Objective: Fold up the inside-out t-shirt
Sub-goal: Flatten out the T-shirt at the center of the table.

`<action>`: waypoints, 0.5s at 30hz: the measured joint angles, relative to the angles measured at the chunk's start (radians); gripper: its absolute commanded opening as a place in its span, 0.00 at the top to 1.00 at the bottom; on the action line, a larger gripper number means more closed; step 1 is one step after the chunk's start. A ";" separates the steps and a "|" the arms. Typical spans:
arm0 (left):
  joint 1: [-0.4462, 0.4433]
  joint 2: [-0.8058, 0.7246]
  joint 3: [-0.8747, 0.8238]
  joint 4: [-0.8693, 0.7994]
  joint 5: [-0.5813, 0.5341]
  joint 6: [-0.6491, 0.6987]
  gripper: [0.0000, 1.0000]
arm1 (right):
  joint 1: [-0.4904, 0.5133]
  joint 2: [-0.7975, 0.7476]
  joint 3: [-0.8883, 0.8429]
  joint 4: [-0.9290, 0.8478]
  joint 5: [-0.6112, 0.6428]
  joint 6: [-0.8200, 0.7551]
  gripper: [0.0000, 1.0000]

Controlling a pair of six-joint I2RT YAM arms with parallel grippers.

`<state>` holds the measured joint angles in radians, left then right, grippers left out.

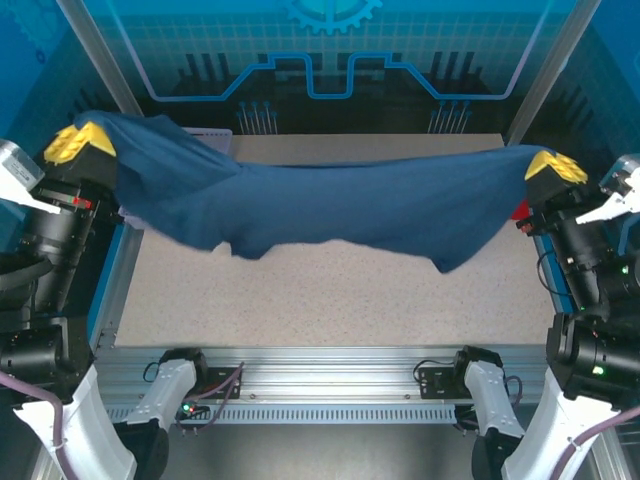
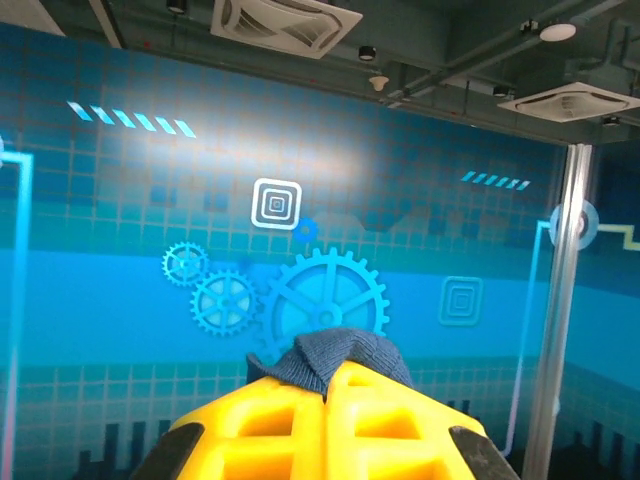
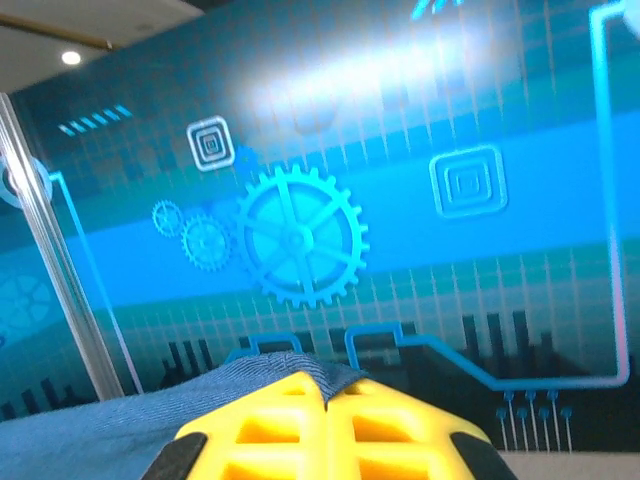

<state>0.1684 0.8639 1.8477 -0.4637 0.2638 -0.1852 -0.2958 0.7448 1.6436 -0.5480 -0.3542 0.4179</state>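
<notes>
Overhead, whole t-shirt [image 1: 340, 205]; at wrists, pinched folds.

A speckled beige counter [image 1: 330, 300] runs back to a blue backdrop [image 1: 330, 60] printed with circuit lines and gears. A ribbed aluminium rail [image 1: 320, 380] borders the counter's near edge. A scrap of bright red [image 1: 519, 209] shows at the counter's right edge, too little to identify. From the left wrist, the backdrop carries 1 large gear [image 2: 327, 295], 2 smaller gears [image 2: 224, 300] to its left and a white nested-square icon [image 2: 277, 204] above. A metal post [image 2: 556, 330] stands upright at right, below 2 ceiling vents [image 2: 280, 22].
</notes>
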 measured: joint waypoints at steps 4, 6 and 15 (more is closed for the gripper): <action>0.000 0.103 0.017 -0.022 -0.027 0.030 1.00 | 0.000 0.035 -0.023 -0.014 0.021 -0.011 1.00; 0.000 0.189 0.018 -0.031 -0.041 0.039 1.00 | 0.000 0.075 -0.052 -0.010 0.034 -0.011 1.00; 0.050 0.533 0.039 -0.056 -0.021 -0.027 1.00 | 0.116 0.394 -0.115 0.063 0.103 -0.023 1.00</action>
<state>0.2188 1.3968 1.8866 -0.5201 0.2428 -0.2119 -0.1795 1.1385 1.5284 -0.4854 -0.2512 0.3950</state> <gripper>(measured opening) 0.053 0.052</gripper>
